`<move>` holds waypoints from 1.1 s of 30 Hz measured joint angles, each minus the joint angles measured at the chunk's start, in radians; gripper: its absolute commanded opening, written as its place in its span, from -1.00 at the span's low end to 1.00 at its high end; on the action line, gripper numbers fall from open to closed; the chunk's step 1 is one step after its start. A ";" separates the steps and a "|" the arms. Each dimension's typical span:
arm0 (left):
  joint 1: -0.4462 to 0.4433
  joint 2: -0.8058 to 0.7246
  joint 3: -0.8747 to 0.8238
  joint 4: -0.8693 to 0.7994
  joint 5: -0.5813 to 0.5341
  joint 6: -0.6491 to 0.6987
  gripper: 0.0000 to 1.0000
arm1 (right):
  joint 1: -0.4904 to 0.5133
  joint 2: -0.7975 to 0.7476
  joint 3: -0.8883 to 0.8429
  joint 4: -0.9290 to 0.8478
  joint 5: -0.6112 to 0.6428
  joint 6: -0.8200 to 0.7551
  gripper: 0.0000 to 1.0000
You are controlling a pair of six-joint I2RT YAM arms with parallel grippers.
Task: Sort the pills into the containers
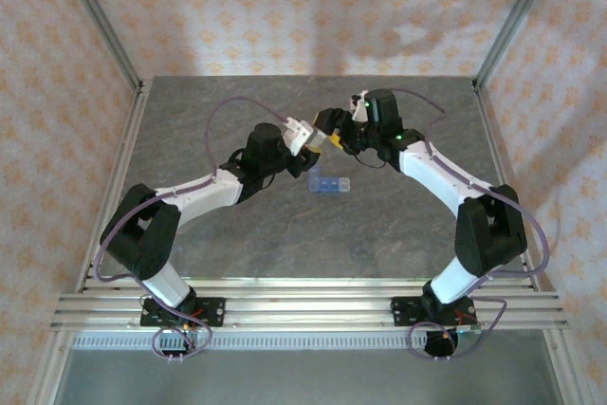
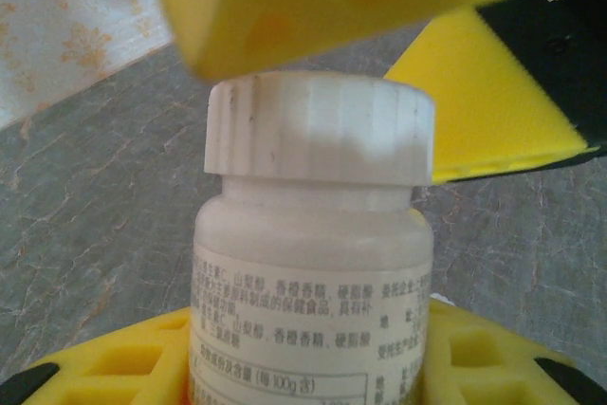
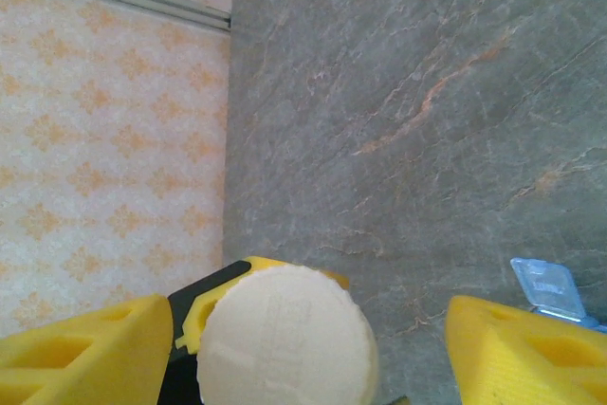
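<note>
My left gripper (image 1: pixel 302 133) is shut on a white pill bottle (image 2: pixel 313 263) with a printed label, holding its body between yellow fingers (image 2: pixel 114 367) above the middle of the table. Its ribbed white cap (image 2: pixel 320 125) points at my right gripper (image 1: pixel 332 128). In the right wrist view the cap (image 3: pixel 285 339) sits between the right gripper's (image 3: pixel 303 353) yellow fingers (image 3: pixel 526 353), closer to the left one, with a clear gap on the right; this gripper is open. The containers (image 1: pixel 329 185), a light-blue translucent strip, lie on the table just below both grippers. The pills are out of view.
The grey stone-look table (image 1: pixel 398 234) has metal frame posts at its back corners and patterned walls around it. An open blue lid of the containers (image 3: pixel 548 288) peeks in at the right of the right wrist view.
</note>
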 measured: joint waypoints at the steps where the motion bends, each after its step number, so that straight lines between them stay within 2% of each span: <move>1: -0.001 0.000 0.000 0.000 0.000 0.000 -1.00 | 0.003 0.003 0.002 0.000 0.000 0.001 0.43; 3: -0.006 0.000 0.000 0.000 0.000 0.000 -1.00 | 0.008 0.006 0.007 0.000 0.000 0.003 0.35; 9: -0.006 0.000 0.000 0.000 0.000 0.000 -1.00 | 0.008 0.008 0.014 0.001 0.004 0.007 -0.15; 14: -0.006 0.000 0.000 0.000 -0.002 -0.001 -1.00 | 0.007 0.008 0.014 0.000 0.008 -0.006 -0.32; 21: -0.005 0.000 0.000 0.000 0.020 -0.031 -1.00 | -0.003 0.008 0.005 0.014 -0.014 -0.075 -0.35; 28: 0.032 0.000 0.001 0.000 0.196 -0.143 -1.00 | -0.040 0.005 -0.037 0.089 -0.168 -0.246 -0.31; 32: 0.042 0.000 0.005 0.001 0.261 -0.195 -1.00 | -0.052 0.002 -0.038 0.093 -0.219 -0.298 -0.16; 33: 0.042 0.000 0.005 0.000 0.265 -0.201 -1.00 | -0.053 0.002 -0.038 0.093 -0.226 -0.304 -0.06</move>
